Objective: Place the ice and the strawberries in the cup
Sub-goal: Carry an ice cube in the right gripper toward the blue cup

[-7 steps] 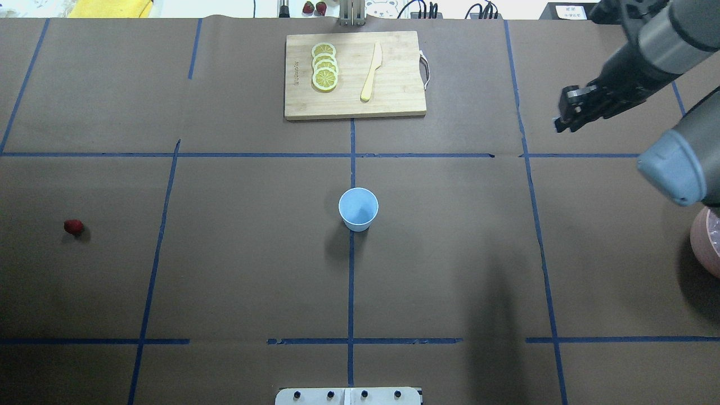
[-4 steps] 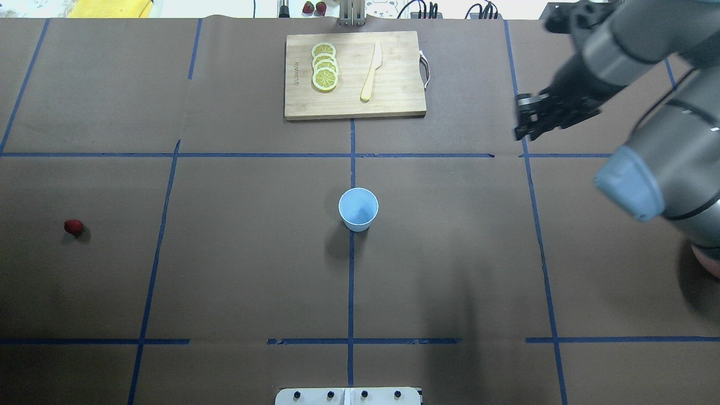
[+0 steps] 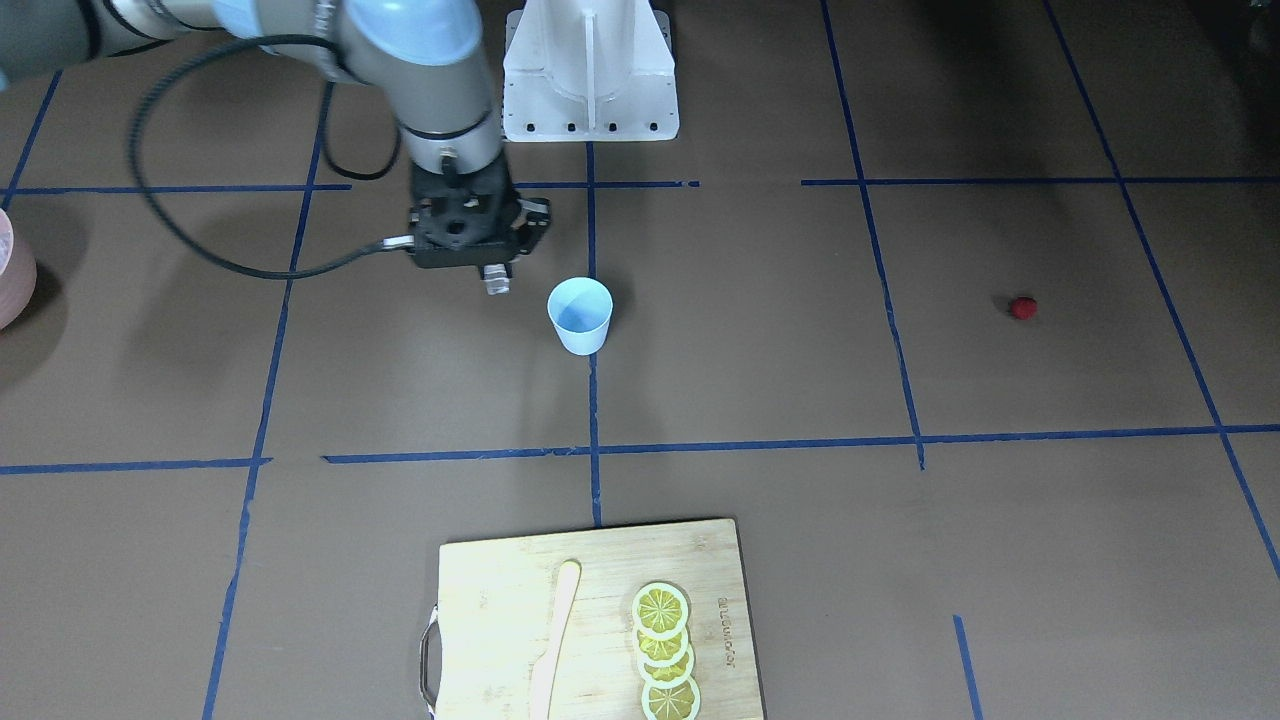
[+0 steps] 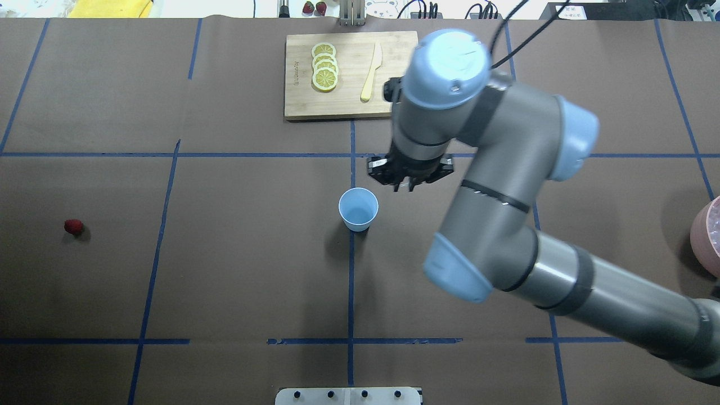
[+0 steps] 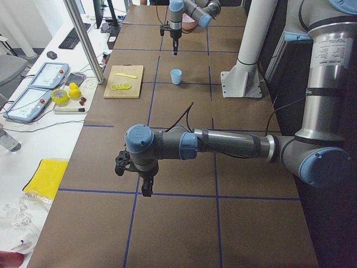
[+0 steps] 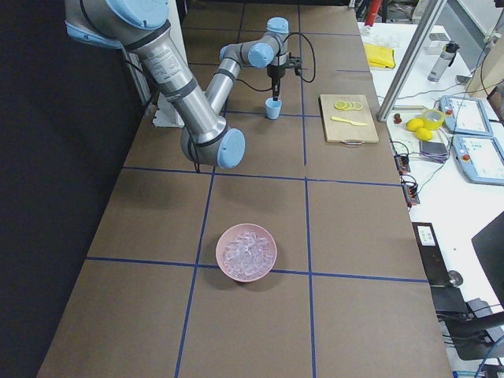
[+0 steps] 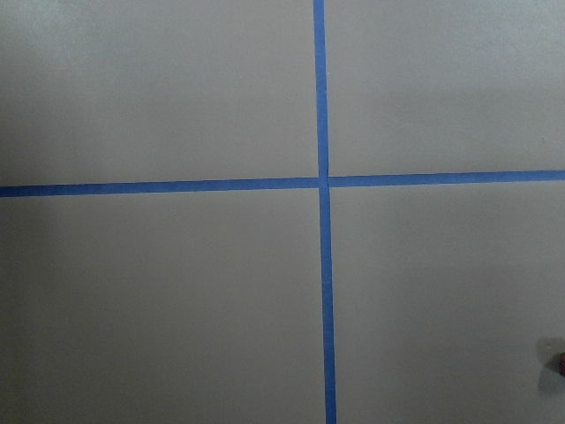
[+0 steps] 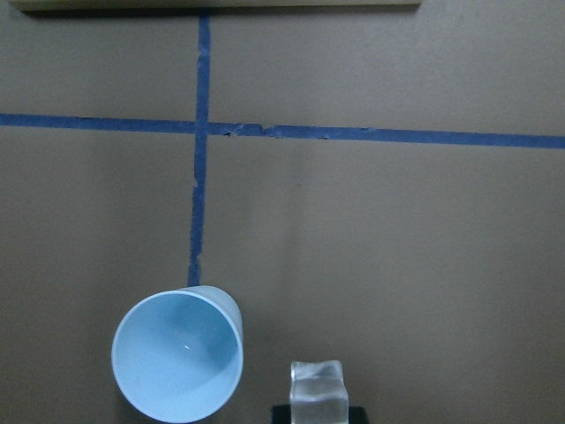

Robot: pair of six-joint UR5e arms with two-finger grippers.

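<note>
Right arm: stretched in from the right edge of the worktop (image 4: 225,270), elbow bent, wrist vertical, right claw (image 4: 403,187) pointing straight down beside the cup (image 4: 358,209), off to its right, not over the mouth. Closed narrow on one ice cube (image 8: 318,393), pinched between two dark fingertips (image 8: 357,415); cube clear, glassy, square-edged, held clear of the paper. Cup pale blue, smooth, tapered, upright, nothing inside per the right wrist view, standing on a blue tape line near worktop centre. Strawberry (image 4: 73,226) small, red, roundish, lying alone far out on the left side, well apart from the cup. Left arm: low and near-horizontal in the left-end view, wrist turned down, left claw (image 5: 146,188) hanging above the paper; how far open, cannot tell. Left wrist view: matte brown paper, a tape cross and a bit of the strawberry at the right edge. Worktop covered in brown paper, gridded with blue tape. Pink round bowl (image 6: 227,266) heaped with loose ice (image 6: 248,250), seen whole only from the right end; overhead just a sliver at the edge. Wooden cutting board (image 4: 349,107) on the far side, with overlapping lemon slices (image 4: 324,67) and a pale wooden knife (image 4: 371,73). Held cube plain in the front-facing and wrist views, not discernible overhead.
</note>
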